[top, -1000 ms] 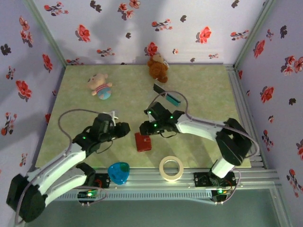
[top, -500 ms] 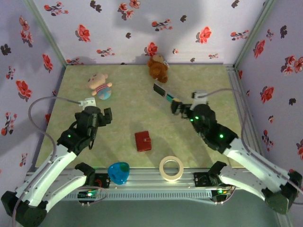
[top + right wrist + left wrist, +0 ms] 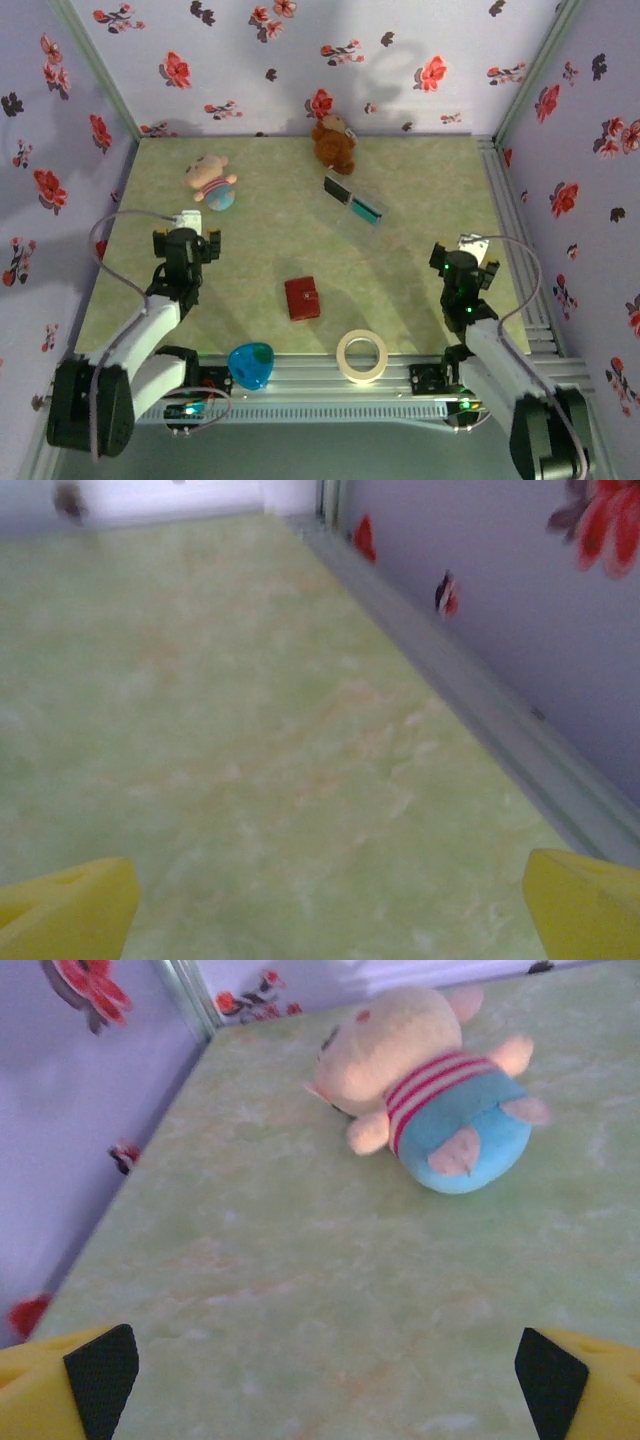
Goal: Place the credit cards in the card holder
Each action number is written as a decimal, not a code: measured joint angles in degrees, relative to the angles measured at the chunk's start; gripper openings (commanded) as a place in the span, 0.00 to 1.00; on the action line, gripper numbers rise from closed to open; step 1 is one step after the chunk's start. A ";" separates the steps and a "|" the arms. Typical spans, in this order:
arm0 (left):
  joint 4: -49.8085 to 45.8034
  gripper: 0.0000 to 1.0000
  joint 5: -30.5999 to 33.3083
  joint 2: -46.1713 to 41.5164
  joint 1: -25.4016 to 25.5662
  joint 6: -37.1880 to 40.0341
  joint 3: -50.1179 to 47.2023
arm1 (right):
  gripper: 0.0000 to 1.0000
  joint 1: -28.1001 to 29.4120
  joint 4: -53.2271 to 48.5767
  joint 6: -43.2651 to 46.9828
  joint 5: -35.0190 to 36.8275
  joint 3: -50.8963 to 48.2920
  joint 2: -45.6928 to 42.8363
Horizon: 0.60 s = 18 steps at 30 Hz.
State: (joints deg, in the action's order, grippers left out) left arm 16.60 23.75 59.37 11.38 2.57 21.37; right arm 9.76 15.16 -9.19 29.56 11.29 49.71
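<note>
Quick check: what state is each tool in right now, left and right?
Left tool: open, holding nothing.
Right tool: open, holding nothing.

Lab test booth: floral-papered walls [image 3: 300,70] enclose green tabletop [image 3: 270,230].

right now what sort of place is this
Likely a staged robot test cell: flowered wall panels box in a small green table, two arms are bolted to its metal rail, plush toys lie about.

Pale lilac walls [image 3: 250,40] with red flowers enclose a green marbled table [image 3: 420,290].
</note>
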 measured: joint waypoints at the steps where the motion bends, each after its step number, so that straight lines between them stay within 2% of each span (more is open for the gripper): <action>1: 2.56 1.00 -1.99 2.69 -1.46 -0.04 -1.09 | 0.99 -0.96 2.97 0.68 -1.42 -0.11 3.65; 5: 9.60 1.00 -9.55 12.90 -7.17 -0.92 -1.73 | 0.99 -4.83 15.89 2.27 -7.67 1.07 17.90; 11: 19.43 1.00 -17.92 20.35 -10.49 -1.29 -0.02 | 0.99 -8.09 31.12 2.78 -13.31 6.01 34.84; 13: 20.85 1.00 -19.82 22.25 -11.74 -1.60 1.55 | 1.00 -8.39 33.68 2.78 -14.25 6.49 37.70; 18: 28.26 1.00 -22.34 28.28 -12.68 -2.19 1.60 | 0.99 -8.17 33.27 2.75 -14.34 9.20 38.51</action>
State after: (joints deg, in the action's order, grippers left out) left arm 44.86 1.41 87.66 -1.30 0.38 22.96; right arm 1.58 48.42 -6.44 15.22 20.49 88.23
